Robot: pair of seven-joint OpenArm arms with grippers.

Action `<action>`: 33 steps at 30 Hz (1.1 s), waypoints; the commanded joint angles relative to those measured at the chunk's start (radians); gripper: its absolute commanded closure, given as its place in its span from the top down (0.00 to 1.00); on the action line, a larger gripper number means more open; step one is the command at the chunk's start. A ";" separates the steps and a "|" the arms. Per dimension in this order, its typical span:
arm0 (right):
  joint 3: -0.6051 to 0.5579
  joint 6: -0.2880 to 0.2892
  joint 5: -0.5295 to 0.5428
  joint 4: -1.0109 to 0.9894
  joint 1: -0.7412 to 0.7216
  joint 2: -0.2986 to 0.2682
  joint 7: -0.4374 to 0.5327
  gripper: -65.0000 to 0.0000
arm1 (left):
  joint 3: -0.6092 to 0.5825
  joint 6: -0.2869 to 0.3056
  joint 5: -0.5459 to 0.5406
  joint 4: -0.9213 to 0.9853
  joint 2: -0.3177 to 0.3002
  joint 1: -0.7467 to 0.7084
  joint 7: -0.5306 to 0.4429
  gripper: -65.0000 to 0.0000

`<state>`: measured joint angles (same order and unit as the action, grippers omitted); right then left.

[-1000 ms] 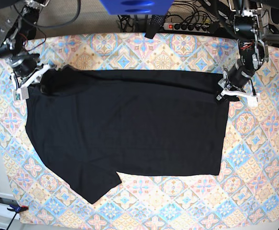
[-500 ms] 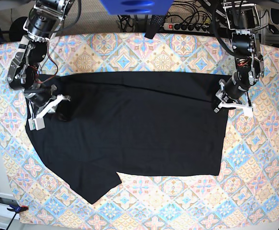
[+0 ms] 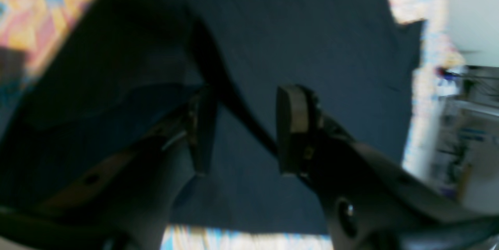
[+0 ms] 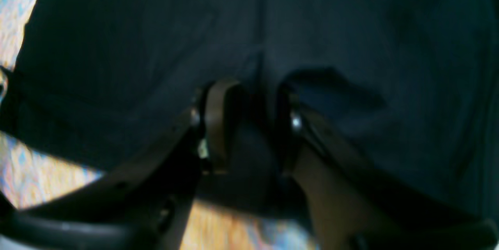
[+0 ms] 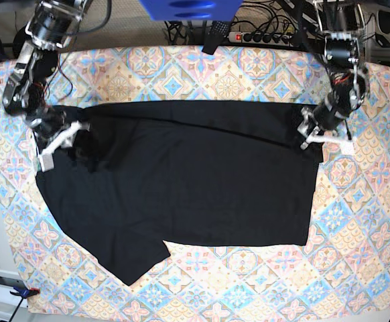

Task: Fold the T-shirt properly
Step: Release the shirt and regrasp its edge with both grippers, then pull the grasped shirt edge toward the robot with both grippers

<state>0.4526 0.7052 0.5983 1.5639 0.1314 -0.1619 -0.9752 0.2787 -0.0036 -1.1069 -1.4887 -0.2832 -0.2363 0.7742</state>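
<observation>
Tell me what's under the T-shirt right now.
The T-shirt lies on a patterned tablecloth, which shows all round its edges. Whatever sits beneath the dark cloth itself is covered and cannot be seen.

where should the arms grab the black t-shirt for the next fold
Probably the T-shirt far hem's two top corners, where the right gripper and left gripper sit. It lies flat, so come from above and pinch the raised edge.

The base view is bright, evenly lit and sharp. Both wrist views are dim and strongly blurred, with pale glare at their edges.
</observation>
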 commanded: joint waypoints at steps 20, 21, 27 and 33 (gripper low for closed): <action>0.094 -0.007 0.018 0.178 0.204 -0.021 0.019 0.28 | 0.031 0.001 -0.111 -0.007 -0.008 -0.156 0.027 0.39; 0.094 -0.007 0.018 0.178 0.208 -0.020 0.019 0.28 | 0.032 0.001 -0.111 0.012 -0.006 -0.156 0.027 0.39; 0.093 -0.007 0.018 0.177 0.216 -0.018 0.019 0.28 | 0.034 0.001 -0.111 0.049 -0.004 -0.153 0.021 0.39; 0.093 -0.007 0.018 0.171 0.216 -0.017 0.019 0.28 | 0.029 0.001 -0.105 0.124 -0.003 -0.082 0.020 0.39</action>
<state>0.5415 0.6952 0.6025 1.7222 0.3496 -0.1665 -0.9764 0.3054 -0.0017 -1.2125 -1.3651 -0.2771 -0.3256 0.8001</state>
